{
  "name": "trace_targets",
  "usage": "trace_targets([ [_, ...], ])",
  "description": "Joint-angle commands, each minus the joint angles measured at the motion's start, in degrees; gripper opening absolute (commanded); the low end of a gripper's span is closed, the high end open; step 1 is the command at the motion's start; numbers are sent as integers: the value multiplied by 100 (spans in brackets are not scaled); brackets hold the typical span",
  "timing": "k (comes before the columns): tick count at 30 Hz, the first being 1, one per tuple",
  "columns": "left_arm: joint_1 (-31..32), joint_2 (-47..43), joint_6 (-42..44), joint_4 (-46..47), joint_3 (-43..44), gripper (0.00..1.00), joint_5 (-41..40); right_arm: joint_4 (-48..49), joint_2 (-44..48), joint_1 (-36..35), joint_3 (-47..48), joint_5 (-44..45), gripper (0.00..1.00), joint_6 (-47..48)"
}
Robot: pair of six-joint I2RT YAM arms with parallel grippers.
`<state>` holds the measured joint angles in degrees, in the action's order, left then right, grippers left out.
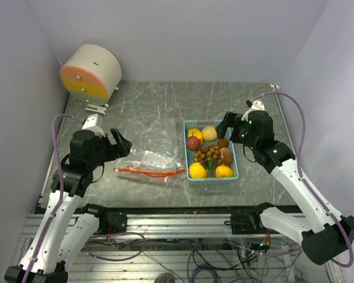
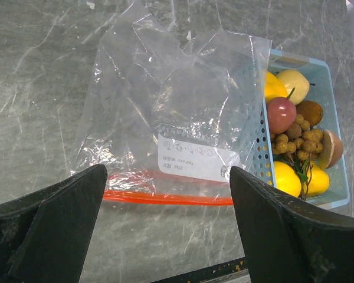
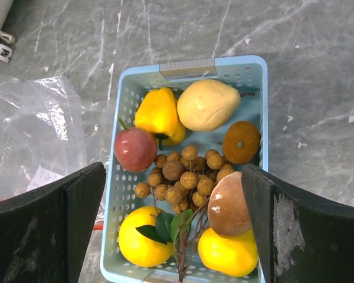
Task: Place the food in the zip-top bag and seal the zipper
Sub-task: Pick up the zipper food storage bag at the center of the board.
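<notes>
The food lies in a light blue tray (image 1: 235, 168): two yellow-orange round fruits (image 3: 140, 242), a dark red apple (image 3: 135, 149), a cluster of small brown balls (image 3: 186, 177), brown lumps (image 3: 230, 204), a pale pear and a yellow piece. The clear zip-top bag (image 1: 144, 154) lies flat left of the tray, its orange zipper (image 1: 150, 171) towards the near edge. It also shows in the left wrist view (image 2: 177, 106). My left gripper (image 1: 121, 143) is open and empty, above the bag's left end (image 2: 168, 177). My right gripper (image 1: 230, 124) is open and empty, above the tray (image 3: 174, 171).
A round white and orange drum (image 1: 91, 72) stands at the back left corner. Grey walls close in the table on three sides. A metal rail and loose cables (image 1: 183, 227) run along the near edge.
</notes>
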<state>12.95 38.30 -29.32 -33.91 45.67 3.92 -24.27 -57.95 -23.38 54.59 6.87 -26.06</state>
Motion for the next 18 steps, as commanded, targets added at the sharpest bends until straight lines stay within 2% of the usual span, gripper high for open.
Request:
trace_targets([
  [1,-27,-117,49,109,-23,97,-148,195,143,-10,-114,-66,100,63],
  [8,-29,-181,6,95,-66,98,-151,331,142,-16,-305,-346,100,148],
  [13,-29,-255,-76,101,-120,99,-156,816,119,-48,-646,-1018,100,297],
  [15,-28,-292,-114,119,-159,100,-143,1015,-53,-338,-783,-966,100,273],
  [18,-25,-330,-135,107,-182,100,-142,975,-545,-1161,-663,-349,99,361],
])
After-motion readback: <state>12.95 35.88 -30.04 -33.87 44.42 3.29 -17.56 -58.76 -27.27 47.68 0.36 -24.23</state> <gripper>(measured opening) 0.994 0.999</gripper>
